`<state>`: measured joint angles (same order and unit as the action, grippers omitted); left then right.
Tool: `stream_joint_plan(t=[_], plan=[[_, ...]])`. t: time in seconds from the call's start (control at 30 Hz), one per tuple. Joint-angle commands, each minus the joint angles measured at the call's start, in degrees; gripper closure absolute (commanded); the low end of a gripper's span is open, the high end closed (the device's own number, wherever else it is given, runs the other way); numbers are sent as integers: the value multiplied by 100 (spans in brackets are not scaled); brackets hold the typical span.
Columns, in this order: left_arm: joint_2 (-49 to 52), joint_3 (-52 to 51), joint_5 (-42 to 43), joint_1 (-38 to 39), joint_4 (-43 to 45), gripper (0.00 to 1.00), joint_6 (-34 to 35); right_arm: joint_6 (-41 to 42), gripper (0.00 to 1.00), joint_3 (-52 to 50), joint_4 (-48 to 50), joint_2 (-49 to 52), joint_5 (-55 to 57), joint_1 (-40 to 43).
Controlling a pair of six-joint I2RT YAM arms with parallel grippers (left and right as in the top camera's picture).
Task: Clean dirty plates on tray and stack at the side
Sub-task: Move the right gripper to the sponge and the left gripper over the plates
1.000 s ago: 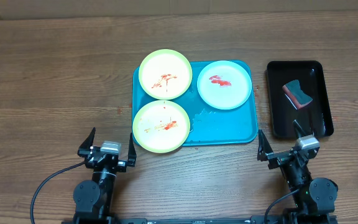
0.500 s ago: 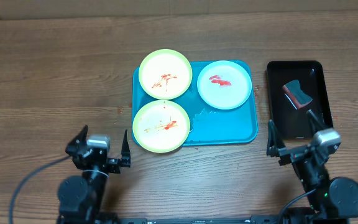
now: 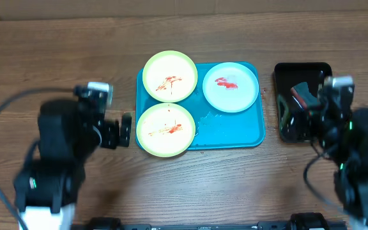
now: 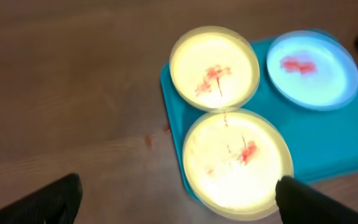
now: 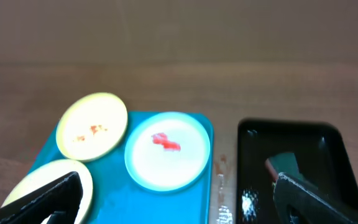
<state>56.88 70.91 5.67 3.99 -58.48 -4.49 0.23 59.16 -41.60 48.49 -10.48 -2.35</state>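
Plates (image 3: 170, 76), three round shallow smooth plastic discs smeared red-orange, lie on the turquoise round-cornered tray (image 3: 235, 131) upon the wood-grain surface (image 3: 56, 51). Left hand (image 4: 178, 194) and right hand (image 5: 178, 194) both gape wide, empty.

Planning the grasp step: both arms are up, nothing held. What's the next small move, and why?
Probably lower the right gripper onto the sponge in the black tray and close on it. The plates on the turquoise tray all show red smears, and that gripper is open, empty and nearest the sponge.
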Motion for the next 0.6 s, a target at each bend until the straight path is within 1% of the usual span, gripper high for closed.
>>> stream_joint_plan(t=[0.0, 0.1, 0.23, 0.37, 0.57], plan=[[831, 1023, 332, -59, -634, 0, 87, -7, 0, 839, -420, 656, 79, -11], [1506, 1668, 334, -59, -1241, 0, 85, -4, 0, 1473, -942, 1252, 76, 70], [2024, 1836, 356, -59, -1266, 0, 98, -4, 0, 2009, -1550, 1832, 74, 363], [2487, 1834, 450, -59, -994, 1, 356, -4, 0, 2039, -1591, 2151, 9, 511], [3233, 1834, 610, -57, -793, 0, 492, -4, 0, 2037, -1388, 2538, -52, 511]])
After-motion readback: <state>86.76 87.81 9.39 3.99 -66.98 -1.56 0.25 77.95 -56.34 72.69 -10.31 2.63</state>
